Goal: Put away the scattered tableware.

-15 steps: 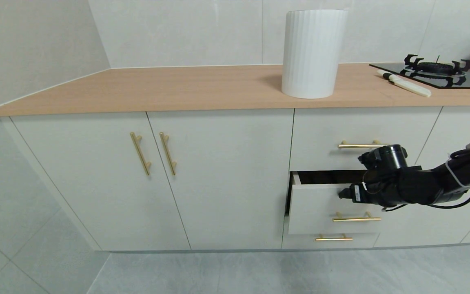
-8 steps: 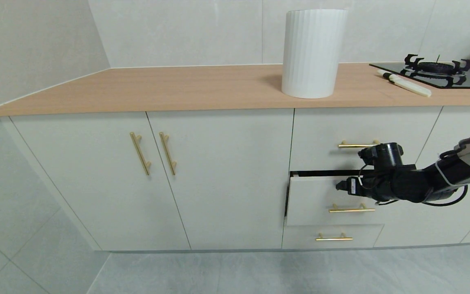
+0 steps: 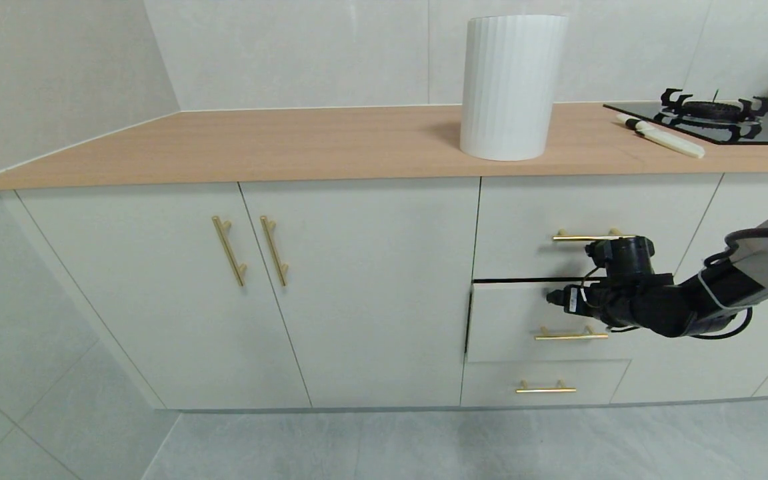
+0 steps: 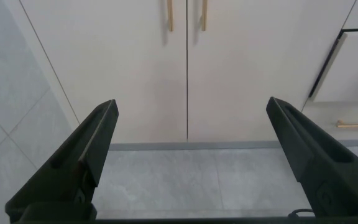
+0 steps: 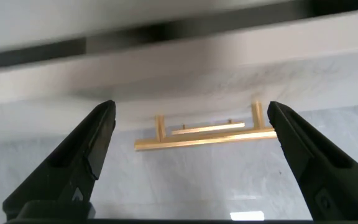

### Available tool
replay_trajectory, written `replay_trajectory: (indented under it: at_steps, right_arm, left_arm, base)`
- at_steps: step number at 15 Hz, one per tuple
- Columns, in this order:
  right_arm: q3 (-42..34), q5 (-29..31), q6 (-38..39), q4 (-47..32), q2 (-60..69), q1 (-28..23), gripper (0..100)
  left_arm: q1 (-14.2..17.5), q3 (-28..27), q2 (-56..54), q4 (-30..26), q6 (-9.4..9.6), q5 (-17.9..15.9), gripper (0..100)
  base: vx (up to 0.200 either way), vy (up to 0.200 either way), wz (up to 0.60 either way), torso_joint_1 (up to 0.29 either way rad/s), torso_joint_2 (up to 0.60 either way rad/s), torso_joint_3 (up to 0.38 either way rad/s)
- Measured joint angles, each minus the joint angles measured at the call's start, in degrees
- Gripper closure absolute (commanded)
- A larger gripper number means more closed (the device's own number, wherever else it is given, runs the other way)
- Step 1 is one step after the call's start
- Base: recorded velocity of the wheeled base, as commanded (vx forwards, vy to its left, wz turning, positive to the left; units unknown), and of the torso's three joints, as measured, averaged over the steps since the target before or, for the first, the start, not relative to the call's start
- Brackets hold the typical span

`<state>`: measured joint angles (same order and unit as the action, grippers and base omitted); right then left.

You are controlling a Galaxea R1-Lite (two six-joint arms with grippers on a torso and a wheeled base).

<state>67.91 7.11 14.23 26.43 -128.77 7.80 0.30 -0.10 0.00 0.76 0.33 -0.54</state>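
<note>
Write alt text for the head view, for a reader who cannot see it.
The right gripper is at the front of the slightly ajar middle drawer, above its gold handle. The wooden countertop holds a white ribbed container and a knife by a gas hob.

The middle drawer [image 3: 511, 320] is sitting almost flush with the cabinet front, leaving only a thin dark slit along its top edge, too narrow for a gripper to pass. The right gripper [image 5: 191, 162] is hanging just before this front with its fingers spread wide, and a gold handle [image 3: 571, 335] is sticking out from the panel just below it. The left gripper [image 4: 191, 168], also spread wide, is facing the double doors [image 4: 187, 62], with open floor [image 4: 185, 180] under it. On the countertop [image 3: 257, 143] the white ribbed container [image 3: 511, 87] is blocking the middle. Wide room is lying to its left, while a knife [image 3: 664, 139] and the stove [image 3: 717, 120] are taking the right end.
</note>
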Motion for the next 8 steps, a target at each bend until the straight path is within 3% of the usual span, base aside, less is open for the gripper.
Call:
replay_trajectory:
  at_steps: [8]
  right_arm:
    - [0.2, 2.5, 1.4, 5.5, -1.5, 0.0, 0]
  left_arm:
    - [0.0, 0.0, 0.0, 0.0, 0.0, 0.0, 0]
  base:
    - [0.0, 0.0, 0.0, 0.0, 0.0, 0.0]
